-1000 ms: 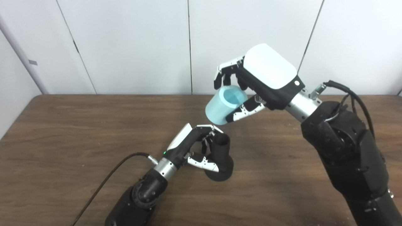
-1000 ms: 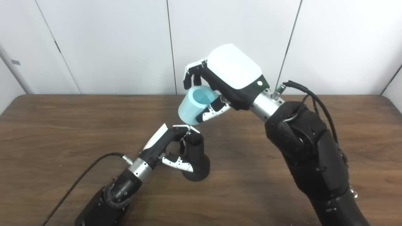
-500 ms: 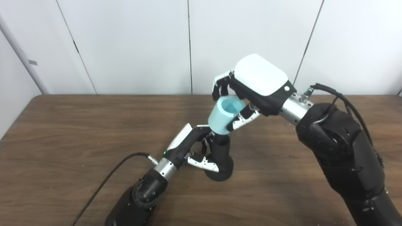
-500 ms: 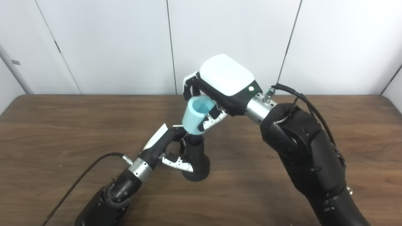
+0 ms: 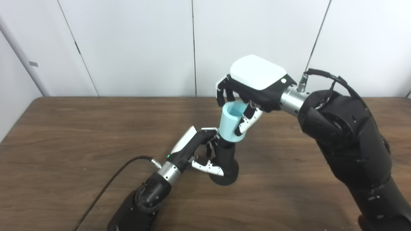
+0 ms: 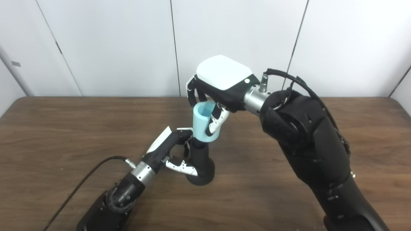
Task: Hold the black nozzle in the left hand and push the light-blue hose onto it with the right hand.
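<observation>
Near the middle of the wooden table (image 5: 80, 128) I have the black nozzle (image 5: 226, 162) standing upright on its flared base, with my left hand (image 5: 199, 150) wrapped round its neck: the fingers (image 5: 212, 131) curl over the top from the left and the thumb (image 5: 208, 167) lies across the front lower down, so that hand is clamped on the nozzle. Directly above it I hold the light-blue hose (image 5: 231, 123), a short open tube, in my right hand (image 5: 249, 88), which comes in palm down from the right; the dark fingers (image 5: 221, 96) hook over the far rim and the white-tipped thumb (image 5: 244, 121) presses the near wall, so this hand is closed on the hose. The tube sits almost upright, tilted slightly, and its lower end covers the top of the nozzle's neck, touching the fingertips of my left hand. From both head cameras I can see down into the hose's open top, and the inside looks hollow and pale blue; I can't tell from here how far the neck has gone in, since the wall hides it. A black cable (image 5: 109, 184) trails from my left wrist over the near table edge.
</observation>
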Controlling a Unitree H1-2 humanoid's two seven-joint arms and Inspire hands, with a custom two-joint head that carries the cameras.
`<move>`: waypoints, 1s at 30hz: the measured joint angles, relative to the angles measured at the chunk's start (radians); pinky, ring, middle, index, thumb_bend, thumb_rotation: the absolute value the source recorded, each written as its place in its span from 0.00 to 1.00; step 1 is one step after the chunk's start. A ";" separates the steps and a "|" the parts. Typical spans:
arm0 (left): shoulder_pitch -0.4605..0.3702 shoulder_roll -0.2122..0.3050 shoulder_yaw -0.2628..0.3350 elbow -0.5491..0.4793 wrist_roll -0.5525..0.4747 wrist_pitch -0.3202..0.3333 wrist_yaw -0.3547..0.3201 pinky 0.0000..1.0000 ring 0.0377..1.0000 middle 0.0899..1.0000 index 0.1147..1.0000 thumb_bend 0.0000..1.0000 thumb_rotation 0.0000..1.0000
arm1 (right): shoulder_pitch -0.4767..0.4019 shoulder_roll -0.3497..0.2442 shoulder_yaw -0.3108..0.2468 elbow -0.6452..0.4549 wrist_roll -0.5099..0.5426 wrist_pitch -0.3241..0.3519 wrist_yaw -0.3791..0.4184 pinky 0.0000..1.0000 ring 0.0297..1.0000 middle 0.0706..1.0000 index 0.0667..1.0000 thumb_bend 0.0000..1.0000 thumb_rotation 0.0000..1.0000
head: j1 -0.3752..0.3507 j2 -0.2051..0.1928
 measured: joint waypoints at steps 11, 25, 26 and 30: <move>0.000 0.000 -0.001 -0.001 0.000 0.001 0.000 0.18 0.23 0.27 0.41 0.52 0.08 | -0.021 0.034 0.002 -0.001 0.086 0.122 0.061 0.19 0.25 0.35 0.48 0.52 0.00 | 0.003 0.003; 0.000 0.000 -0.001 -0.002 0.000 0.001 -0.001 0.18 0.23 0.27 0.41 0.52 0.08 | -0.017 0.030 0.001 -0.001 0.115 0.151 0.055 0.19 0.25 0.35 0.48 0.52 0.00 | 0.002 0.008; 0.000 0.001 -0.001 -0.002 0.000 0.001 -0.001 0.18 0.23 0.27 0.41 0.52 0.08 | -0.017 0.028 0.002 -0.001 0.116 0.152 0.055 0.19 0.25 0.35 0.48 0.52 0.00 | 0.002 0.009; 0.000 0.001 -0.002 -0.002 0.000 0.001 -0.001 0.18 0.23 0.27 0.41 0.52 0.08 | -0.017 0.019 0.014 -0.004 0.116 0.152 0.055 0.20 0.27 0.36 0.48 0.52 0.00 | 0.000 0.011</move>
